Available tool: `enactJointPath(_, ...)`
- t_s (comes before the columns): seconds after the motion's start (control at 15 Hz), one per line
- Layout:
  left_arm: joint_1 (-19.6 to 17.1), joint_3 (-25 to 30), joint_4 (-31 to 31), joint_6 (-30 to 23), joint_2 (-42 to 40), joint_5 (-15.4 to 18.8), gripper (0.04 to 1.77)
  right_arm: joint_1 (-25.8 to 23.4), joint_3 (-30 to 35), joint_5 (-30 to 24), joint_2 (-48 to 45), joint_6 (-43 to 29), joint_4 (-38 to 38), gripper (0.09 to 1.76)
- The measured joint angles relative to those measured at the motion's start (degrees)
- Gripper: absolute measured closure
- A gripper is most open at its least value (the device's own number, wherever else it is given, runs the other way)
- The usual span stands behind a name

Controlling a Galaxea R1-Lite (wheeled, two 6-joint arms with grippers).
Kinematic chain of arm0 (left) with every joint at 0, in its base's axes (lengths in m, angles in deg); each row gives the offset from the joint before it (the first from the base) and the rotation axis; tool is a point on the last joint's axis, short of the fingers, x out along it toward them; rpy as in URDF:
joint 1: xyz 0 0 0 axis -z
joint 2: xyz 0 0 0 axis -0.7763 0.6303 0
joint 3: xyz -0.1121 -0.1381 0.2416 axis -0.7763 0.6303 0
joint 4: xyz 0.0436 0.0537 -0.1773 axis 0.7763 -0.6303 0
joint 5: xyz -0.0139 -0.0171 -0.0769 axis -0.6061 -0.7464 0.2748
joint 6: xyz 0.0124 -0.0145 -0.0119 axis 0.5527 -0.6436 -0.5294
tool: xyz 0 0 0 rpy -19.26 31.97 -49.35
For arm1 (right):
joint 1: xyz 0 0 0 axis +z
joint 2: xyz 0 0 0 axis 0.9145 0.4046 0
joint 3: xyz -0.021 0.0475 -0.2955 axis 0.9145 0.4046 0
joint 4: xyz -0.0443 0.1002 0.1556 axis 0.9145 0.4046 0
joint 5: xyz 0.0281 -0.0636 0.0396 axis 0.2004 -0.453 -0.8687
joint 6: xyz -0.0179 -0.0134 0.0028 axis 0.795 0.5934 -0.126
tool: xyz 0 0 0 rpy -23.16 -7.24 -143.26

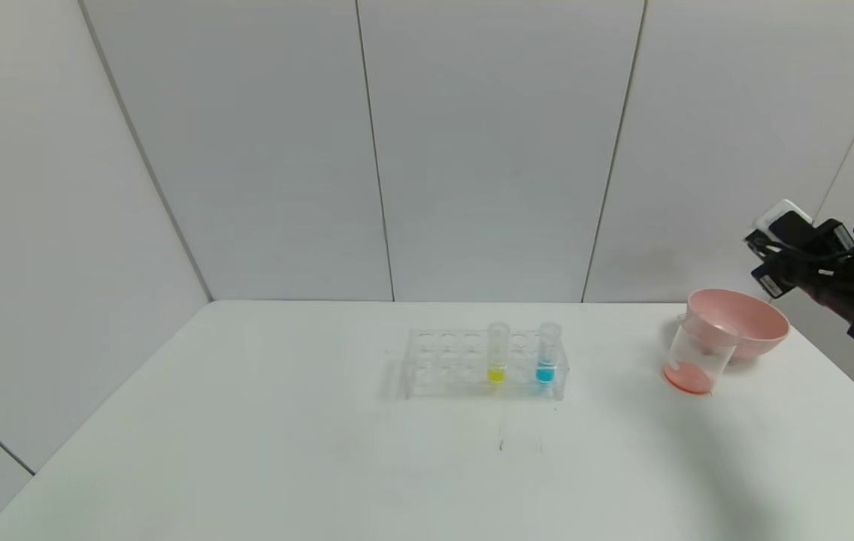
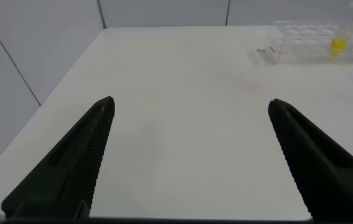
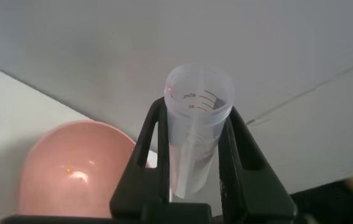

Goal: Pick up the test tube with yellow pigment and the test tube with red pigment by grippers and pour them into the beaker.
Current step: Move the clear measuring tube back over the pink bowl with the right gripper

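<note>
Between the fingers of the right gripper [image 3: 196, 109] we find a clear graduated tube, clamped on both sides just below its rim. We take it to be the test tube with red pigment [image 3: 192, 155]. No red shows inside it, while the beaker [image 1: 698, 357] holds an orange-red layer at its bottom, so we judge that this half of the pour is done. The gripper hangs raised at the right edge of the table [image 1: 246, 436], above and to the right of the pink bowl [image 1: 743, 319]. The grip near the rim leaves the tube's length free, which suits tipping.

The beaker stands on the table, touching the front of the pink bowl or just beside it, on the side toward mid-table.

The test tube with yellow pigment [image 1: 497, 353] stands upright in the clear rack [image 1: 457, 364] at mid-table, with the blue tube [image 1: 547, 352] near it in the same row. The rack keeps both vertical, so nothing spills. We judge the yellow tube to be the remaining work.

The left gripper [image 2: 190, 104] is spread wide and holds nothing. It is raised at the table's left part, well apart from the rack.

Count: three tubes, one beaker, one bowl, one rack, two grippers.
</note>
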Motion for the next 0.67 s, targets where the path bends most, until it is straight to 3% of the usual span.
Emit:
enactJointPath(0.33,0.0,0.0,0.0,0.0,0.0,0.0,0.05,0.6,-2.0,3.9,2.5,-29.6,8.8,1.34)
enactJointPath(0.67,0.0,0.0,0.0,0.0,0.0,0.0,0.05,0.7,-2.6,4.1,5.2,-36.1,9.7,1.34)
